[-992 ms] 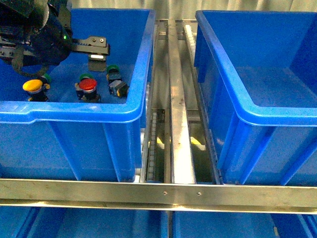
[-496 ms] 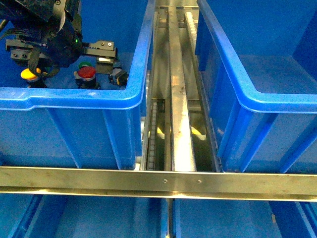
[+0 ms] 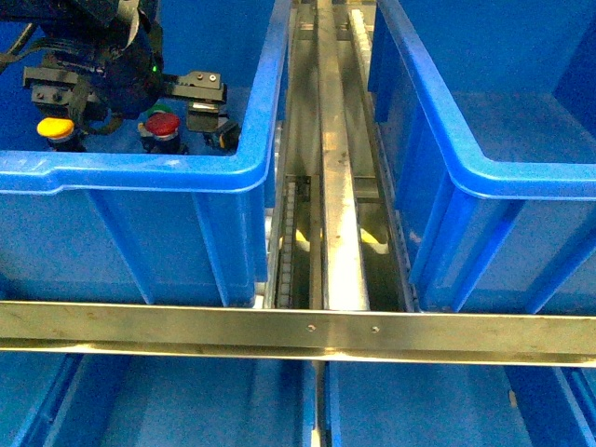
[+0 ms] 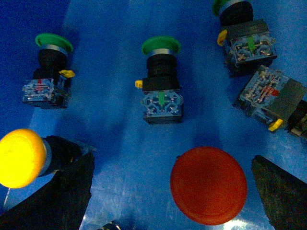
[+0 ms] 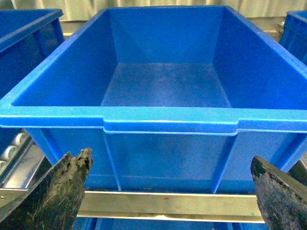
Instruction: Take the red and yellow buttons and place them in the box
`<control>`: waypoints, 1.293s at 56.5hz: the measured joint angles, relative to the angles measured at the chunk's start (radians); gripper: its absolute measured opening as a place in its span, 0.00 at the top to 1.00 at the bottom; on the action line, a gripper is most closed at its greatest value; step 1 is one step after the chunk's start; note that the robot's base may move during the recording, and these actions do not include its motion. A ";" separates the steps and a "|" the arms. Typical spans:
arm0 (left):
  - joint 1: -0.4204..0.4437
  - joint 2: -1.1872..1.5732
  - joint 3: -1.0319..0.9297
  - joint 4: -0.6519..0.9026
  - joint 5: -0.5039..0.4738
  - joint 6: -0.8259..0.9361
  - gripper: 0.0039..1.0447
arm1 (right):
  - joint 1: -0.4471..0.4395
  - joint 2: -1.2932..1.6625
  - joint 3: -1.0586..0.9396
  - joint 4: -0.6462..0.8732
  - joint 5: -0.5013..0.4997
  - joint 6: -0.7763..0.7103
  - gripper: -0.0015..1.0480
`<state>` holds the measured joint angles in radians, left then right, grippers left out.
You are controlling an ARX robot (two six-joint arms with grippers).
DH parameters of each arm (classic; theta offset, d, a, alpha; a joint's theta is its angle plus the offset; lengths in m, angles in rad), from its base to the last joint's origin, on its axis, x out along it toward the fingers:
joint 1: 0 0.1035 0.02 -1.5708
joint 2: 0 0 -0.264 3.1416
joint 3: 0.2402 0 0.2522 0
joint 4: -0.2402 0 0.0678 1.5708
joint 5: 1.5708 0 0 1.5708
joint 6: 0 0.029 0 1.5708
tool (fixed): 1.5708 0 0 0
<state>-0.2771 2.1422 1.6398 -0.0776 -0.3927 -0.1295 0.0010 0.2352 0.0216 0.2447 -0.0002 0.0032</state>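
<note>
Left pincer (image 4: 172, 162) gapes wide inside the crate (image 3: 140, 174) on the left side of the counter (image 3: 279, 331), hanging over the red button (image 4: 208, 185), which sits between its fingers, clear of both. The yellow button (image 4: 20, 157) sits just beside one finger. Green-capped switches (image 4: 160, 46) lie nearby. Right pincer (image 5: 170, 159), also wide, faces the box (image 5: 163, 122) at the counter's right side

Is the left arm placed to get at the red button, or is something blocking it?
Probably yes. The left gripper is open over the red button, whose cap shows between its fingers with nothing covering it. The yellow button beside one finger might get nudged.
</note>
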 joint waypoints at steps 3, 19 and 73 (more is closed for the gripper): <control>-0.002 0.008 0.014 -0.019 -0.002 -0.003 0.07 | 0.000 0.000 0.000 0.000 0.000 0.000 0.06; -0.011 0.045 0.092 -0.073 0.001 -0.016 0.07 | 0.000 0.000 0.000 0.000 0.000 0.000 0.06; -0.022 0.112 0.162 -0.121 -0.008 -0.072 0.68 | 0.000 0.000 0.000 0.000 0.000 0.000 0.06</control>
<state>-0.2993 2.2543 1.8019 -0.1982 -0.4011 -0.2016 0.0010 0.2352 0.0216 0.2447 -0.0002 0.0032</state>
